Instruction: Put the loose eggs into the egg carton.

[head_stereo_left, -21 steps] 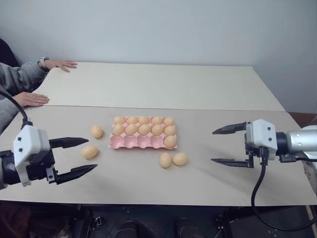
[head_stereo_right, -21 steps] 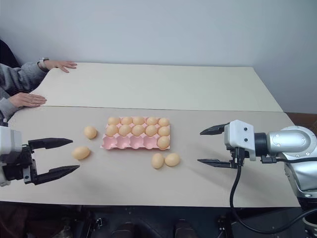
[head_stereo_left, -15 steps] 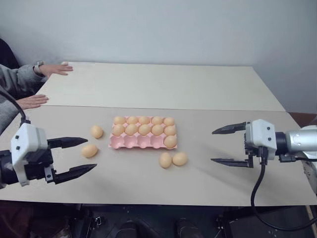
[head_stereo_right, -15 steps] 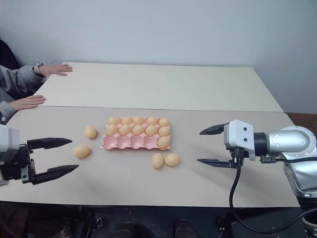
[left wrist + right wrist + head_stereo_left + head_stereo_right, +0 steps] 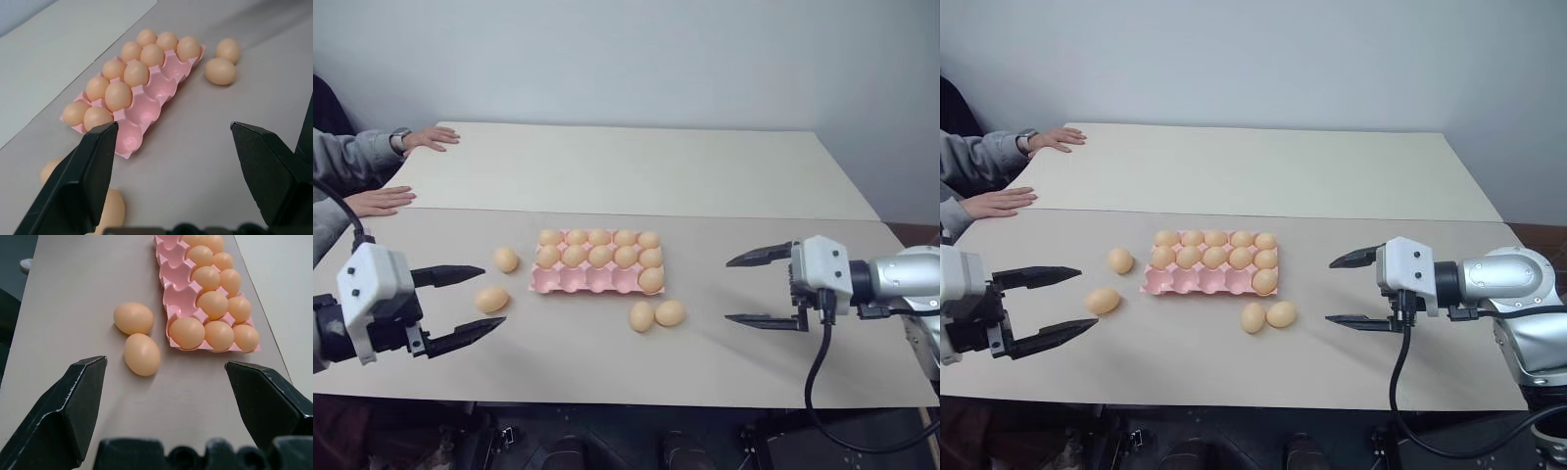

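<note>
The pink egg carton [image 5: 579, 282] lies mid-table; its two back rows are full, and the front row has one egg at its right end. Two loose eggs [image 5: 506, 259] [image 5: 491, 299] lie left of the carton. Two more loose eggs [image 5: 641, 315] [image 5: 670, 313] lie side by side before its right front corner. My left gripper [image 5: 1088, 298] hovers open at the left, its tips near the nearer left egg [image 5: 110, 211] and pointing toward the carton [image 5: 146, 110]. My right gripper [image 5: 727, 290] hovers open at the right and faces the right pair of eggs [image 5: 142, 354].
A person sits at the far left with one hand [image 5: 434, 136] on the back table and the other [image 5: 382, 201] near the seam. A second table [image 5: 636, 166] adjoins at the back. A black cable [image 5: 818, 367] hangs from my right wrist.
My right gripper has edged slightly toward the carton. The person's far hand shifted a little on the back table. The eggs and carton have not moved.
</note>
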`<state>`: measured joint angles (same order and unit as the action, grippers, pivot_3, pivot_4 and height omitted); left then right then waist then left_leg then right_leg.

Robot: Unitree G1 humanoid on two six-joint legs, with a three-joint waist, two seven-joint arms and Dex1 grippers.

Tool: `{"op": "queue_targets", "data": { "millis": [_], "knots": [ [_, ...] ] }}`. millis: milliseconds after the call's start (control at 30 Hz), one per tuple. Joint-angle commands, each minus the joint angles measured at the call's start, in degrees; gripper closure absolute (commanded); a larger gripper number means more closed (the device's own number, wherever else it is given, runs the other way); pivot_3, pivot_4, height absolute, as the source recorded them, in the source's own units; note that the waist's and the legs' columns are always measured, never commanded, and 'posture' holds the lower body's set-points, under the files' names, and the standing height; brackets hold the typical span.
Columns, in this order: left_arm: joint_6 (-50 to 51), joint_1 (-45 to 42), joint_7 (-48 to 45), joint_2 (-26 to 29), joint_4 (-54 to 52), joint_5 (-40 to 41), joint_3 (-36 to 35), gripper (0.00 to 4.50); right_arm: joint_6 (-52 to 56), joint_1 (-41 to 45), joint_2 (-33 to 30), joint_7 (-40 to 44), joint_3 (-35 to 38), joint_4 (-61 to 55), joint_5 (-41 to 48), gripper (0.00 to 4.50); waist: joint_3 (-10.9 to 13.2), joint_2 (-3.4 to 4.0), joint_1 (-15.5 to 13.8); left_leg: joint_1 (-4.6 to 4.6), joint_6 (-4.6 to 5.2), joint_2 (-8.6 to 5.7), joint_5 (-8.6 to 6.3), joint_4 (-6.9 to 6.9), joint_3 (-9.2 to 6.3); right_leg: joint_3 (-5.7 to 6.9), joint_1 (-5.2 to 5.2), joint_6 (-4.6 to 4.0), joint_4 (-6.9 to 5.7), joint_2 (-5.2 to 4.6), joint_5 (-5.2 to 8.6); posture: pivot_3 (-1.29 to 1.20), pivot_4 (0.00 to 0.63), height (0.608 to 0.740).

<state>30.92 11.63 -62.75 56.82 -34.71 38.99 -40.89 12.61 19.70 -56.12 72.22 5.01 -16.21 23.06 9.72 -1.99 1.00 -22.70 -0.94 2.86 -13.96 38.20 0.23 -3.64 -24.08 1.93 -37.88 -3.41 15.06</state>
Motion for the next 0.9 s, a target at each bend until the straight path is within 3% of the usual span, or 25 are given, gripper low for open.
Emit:
{"op": "queue_targets", "data": {
  "millis": [33, 200, 433, 900],
  "knots": [
    [-1.22, 0.45, 0.15, 0.09, -2.09, -0.67, 0.02, 0.51, -0.06, 1.88, -0.2, -1.08, -0.92, -0.72, -1.47, 0.0, 0.0, 0.0, 0.0, 0.0, 0.0, 0.0, 0.0, 0.0, 0.0, 0.0, 0.0, 0.0, 0.0, 0.0, 0.0, 0.0, 0.15, 0.74],
    [-1.02, 0.46, -1.39, 1.52, -1.13, -0.9, 0.62, 0.51, 2.84, 3.58, 1.39, -2.22, -5.85, -2.37, -2.79, 0.0, 0.0, 0.0, 0.23, 0.01, 0.0, 0.0, 0.0, 0.0, 0.0, 0.0, -0.01, 0.0, -0.01, 0.01, 0.0, 0.0, 0.15, 0.74],
    [-2.68, -1.59, -2.19, 2.66, 1.18, -2.76, 3.97, 0.51, 0.93, 7.09, 7.59, -6.39, -15.7, 2.38, -12.76, 0.0, 0.0, 0.0, 0.16, 0.0, 0.0, -0.01, 0.0, 0.0, 0.0, 0.0, -0.03, 0.0, -0.01, 0.01, 0.0, 0.0, 0.15, 0.74],
    [-4.05, -1.83, -1.8, 1.81, 1.5, -5.96, 6.75, 0.51, 0.28, 9.26, 14.09, -10.0, -22.99, 4.91, -22.04, 0.0, 0.0, 0.0, 0.11, -0.08, 0.0, 0.0, 0.0, 0.0, 0.0, 0.01, -0.1, 0.0, -0.01, 0.01, 0.0, 0.0, 0.15, 0.74]
  ]
}}
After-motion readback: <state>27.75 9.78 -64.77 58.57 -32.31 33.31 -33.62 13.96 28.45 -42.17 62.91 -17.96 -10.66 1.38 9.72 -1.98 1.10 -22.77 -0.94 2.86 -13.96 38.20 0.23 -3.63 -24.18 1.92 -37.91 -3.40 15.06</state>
